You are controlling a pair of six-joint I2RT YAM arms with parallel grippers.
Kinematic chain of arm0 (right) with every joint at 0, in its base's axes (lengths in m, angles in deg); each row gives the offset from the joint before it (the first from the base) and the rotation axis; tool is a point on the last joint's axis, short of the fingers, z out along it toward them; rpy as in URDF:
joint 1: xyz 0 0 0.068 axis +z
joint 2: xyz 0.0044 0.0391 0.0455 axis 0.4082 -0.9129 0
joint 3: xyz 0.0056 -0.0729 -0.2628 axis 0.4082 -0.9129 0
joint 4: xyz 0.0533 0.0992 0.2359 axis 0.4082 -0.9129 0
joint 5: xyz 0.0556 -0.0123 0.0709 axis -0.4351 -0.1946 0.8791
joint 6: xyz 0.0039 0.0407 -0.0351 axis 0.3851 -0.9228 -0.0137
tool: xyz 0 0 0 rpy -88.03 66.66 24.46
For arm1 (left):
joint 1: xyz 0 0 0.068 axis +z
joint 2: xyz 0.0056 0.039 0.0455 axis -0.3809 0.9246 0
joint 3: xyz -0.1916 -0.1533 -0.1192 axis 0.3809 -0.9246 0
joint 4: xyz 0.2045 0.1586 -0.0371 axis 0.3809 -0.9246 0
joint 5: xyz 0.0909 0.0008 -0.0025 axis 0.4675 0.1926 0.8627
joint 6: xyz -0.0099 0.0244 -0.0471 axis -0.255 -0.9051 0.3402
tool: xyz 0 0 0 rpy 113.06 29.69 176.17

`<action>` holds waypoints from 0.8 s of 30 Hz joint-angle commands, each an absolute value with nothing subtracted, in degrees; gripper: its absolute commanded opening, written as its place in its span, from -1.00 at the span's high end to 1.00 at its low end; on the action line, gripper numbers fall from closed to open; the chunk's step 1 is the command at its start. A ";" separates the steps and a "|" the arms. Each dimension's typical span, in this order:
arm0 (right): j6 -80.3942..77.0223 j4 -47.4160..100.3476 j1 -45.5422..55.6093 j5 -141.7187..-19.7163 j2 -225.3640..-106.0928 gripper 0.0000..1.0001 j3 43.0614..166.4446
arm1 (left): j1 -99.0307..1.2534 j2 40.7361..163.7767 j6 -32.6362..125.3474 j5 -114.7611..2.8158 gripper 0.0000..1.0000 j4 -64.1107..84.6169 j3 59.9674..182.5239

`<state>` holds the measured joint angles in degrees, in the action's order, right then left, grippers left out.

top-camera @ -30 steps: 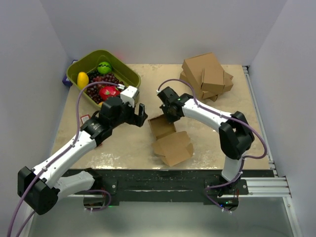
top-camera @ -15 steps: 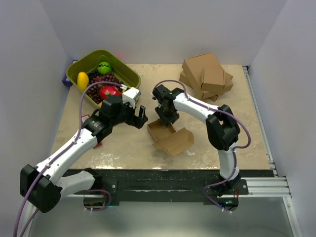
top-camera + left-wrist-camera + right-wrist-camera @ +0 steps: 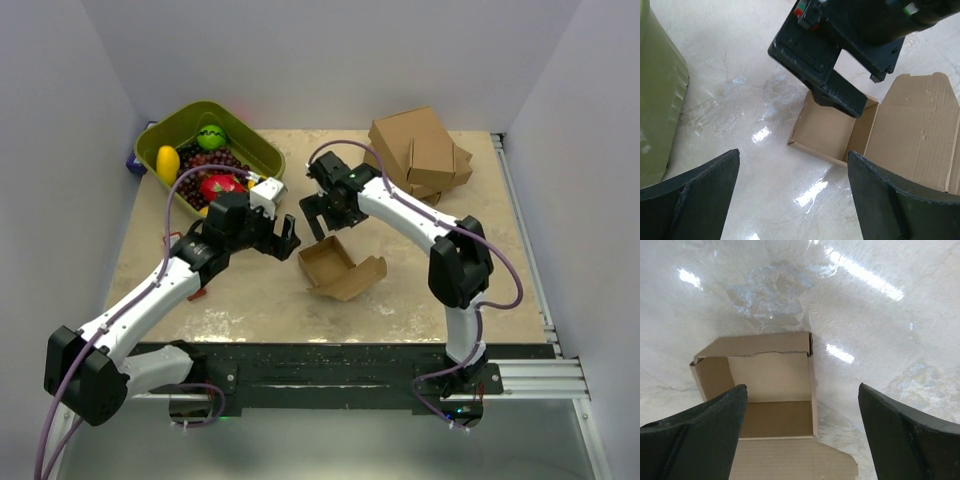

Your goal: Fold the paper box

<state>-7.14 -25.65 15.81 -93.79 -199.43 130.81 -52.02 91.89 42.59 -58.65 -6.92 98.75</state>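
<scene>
Closest to the arm bases, just near of the middle of the table: the paper box, tray walls standing, lid flap lying open and flat toward the near right. Looks light, thin corrugated kraft, stiff across a panel yet weak along its creases; likely to skid on the glossy top under a sideways push and to dent or tear if pinched mid-panel. Best taken by the free edge of the lid, or pinned at a tray wall while swinging the lid over along its hinge crease. Just left of the box and apart from it: left gripper, spread wide, holding nothing, pointed at the tray's left wall. At the box's far wall, hanging over it: right gripper, likewise wide open and empty, looking down into the tray; touching the cardboard or not, impossible to tell. Farther back on the left, a green basket of fruit; far right, a stack of larger brown cartons, well apart from the work
</scene>
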 commanded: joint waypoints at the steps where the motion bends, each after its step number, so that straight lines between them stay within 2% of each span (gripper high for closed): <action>1: -12.26 -21.81 14.32 -98.46 -189.70 -0.98 132.22 | -51.48 91.36 41.19 -59.49 -0.84 -1.71 96.63; 4: -15.87 -17.07 13.00 -98.21 -182.51 -0.98 128.01 | -50.52 91.54 41.89 -60.36 -0.84 -0.56 95.57; 11: -30.02 -2.92 2.73 -92.67 -160.01 -0.98 107.46 | -49.46 92.41 42.33 -60.10 -0.83 0.06 97.76; 17: -39.15 -11.76 2.27 -92.40 -148.03 -0.98 100.94 | -49.11 96.54 44.70 -60.37 -0.86 1.73 105.74; 20: -44.69 -16.51 2.27 -91.27 -142.06 -0.97 97.52 | -48.93 99.09 46.81 -56.95 -0.89 0.59 111.01; 24: -57.75 -18.47 2.27 -88.46 -131.18 -0.96 88.99 | -48.93 99.01 45.07 -52.74 -0.89 4.36 110.52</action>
<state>-43.03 -13.78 2.21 -91.84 -139.21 95.82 -49.39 99.69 45.08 -57.43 -1.04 108.93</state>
